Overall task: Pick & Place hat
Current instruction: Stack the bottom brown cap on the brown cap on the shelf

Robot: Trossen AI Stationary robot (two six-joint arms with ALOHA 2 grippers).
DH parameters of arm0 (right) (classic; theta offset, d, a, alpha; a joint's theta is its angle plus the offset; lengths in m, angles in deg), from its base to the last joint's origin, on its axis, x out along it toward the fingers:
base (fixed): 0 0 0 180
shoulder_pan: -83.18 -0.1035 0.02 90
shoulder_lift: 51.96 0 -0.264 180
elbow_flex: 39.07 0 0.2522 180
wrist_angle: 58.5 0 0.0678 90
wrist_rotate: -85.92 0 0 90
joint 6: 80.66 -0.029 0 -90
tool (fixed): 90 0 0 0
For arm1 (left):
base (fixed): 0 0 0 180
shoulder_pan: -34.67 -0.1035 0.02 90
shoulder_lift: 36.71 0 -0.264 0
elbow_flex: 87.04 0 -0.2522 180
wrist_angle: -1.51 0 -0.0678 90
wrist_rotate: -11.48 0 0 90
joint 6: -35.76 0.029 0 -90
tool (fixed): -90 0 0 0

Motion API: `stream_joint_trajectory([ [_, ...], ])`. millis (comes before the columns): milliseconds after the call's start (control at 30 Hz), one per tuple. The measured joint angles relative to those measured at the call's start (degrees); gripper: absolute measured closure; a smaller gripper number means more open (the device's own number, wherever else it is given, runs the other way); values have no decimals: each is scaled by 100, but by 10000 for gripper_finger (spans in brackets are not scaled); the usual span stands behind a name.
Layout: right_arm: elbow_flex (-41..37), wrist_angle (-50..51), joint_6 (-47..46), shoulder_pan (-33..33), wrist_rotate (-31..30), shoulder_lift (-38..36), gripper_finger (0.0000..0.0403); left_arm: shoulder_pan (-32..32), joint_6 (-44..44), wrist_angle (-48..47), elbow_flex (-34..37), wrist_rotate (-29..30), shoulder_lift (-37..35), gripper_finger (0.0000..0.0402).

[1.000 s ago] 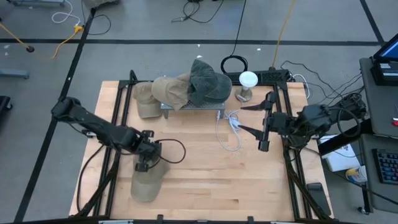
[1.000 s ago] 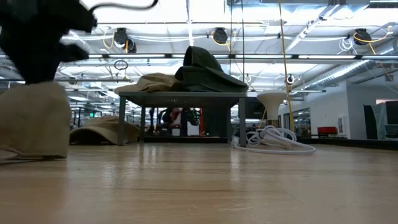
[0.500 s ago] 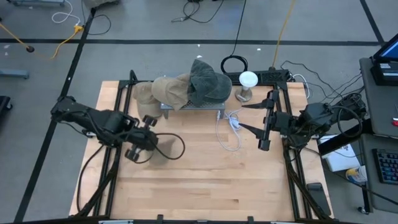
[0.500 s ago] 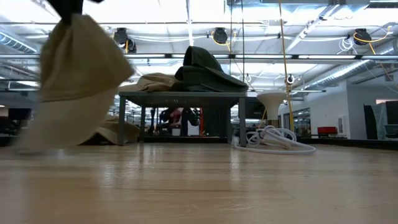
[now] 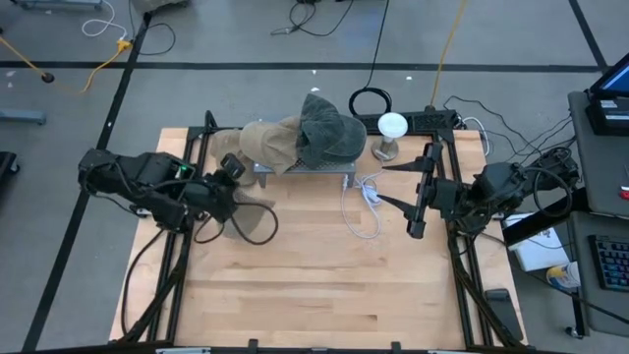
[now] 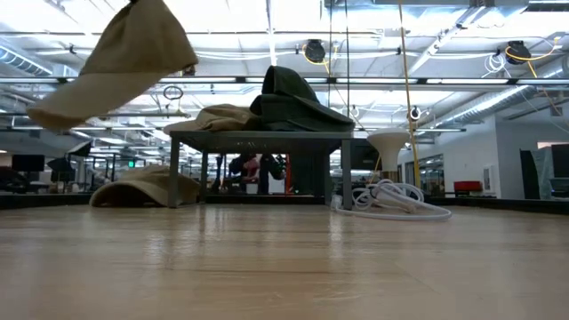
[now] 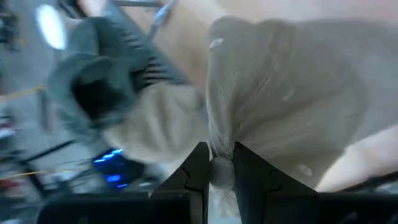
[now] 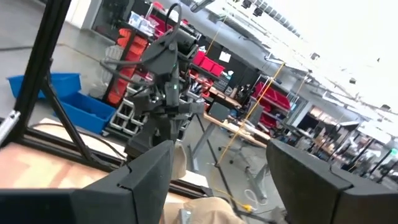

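Observation:
My left gripper (image 5: pixel 231 202) is shut on a tan hat (image 6: pixel 124 53), which hangs high over the table's left half, near the rack (image 5: pixel 300 169). In the low view the gripper itself is above the picture. On the rack lie a second tan hat (image 5: pixel 267 141) and a dark green hat (image 5: pixel 327 128). Another tan hat (image 6: pixel 147 187) rests on the tabletop left of the rack. My right gripper (image 5: pixel 388 187) waits open at the table's right side, holding nothing. My left gripper pinches a bunched fold of the tan hat's cloth (image 7: pixel 221 163) between its two fingers (image 7: pixel 198 171). The fingers slant down from above. The hat hangs below them, tilted, its brim (image 6: pixel 58 111) lowest, clear of the table.
A coil of white cable (image 5: pixel 366 202) lies on the table right of the rack, beside a white mushroom-shaped stand (image 5: pixel 391 128). Black frame rails run along both table sides. Bare wood (image 5: pixel 324 285) fills the near half.
My left gripper has risen from the table's near left part and gone toward the far edge and the rack, rolling its wrist. The tan hat, which stood on the table, is lifted clear and now hangs tilted in the air.

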Motion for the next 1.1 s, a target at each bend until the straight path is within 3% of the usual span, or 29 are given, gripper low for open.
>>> stream_joint_trajectory([
  [233,0,2,925,0,-2,0,151,-287,1428,7,-109,660,-2,357],
  [400,0,2,1843,0,-10,0,151,-749,2765,113,-109,1581,-2,357],
  [667,0,2,2407,2,-686,0,151,-1837,5023,1649,-109,2266,-2,357],
  [767,0,1,2410,2,-866,0,151,-2313,5865,2460,-109,2245,-2,357],
  [900,0,4,2410,2,-920,0,151,-2853,6940,3250,-109,1724,-2,357],
  [1100,0,4,2410,2,-922,0,151,-3323,7910,3431,-117,1025,193,357],
])
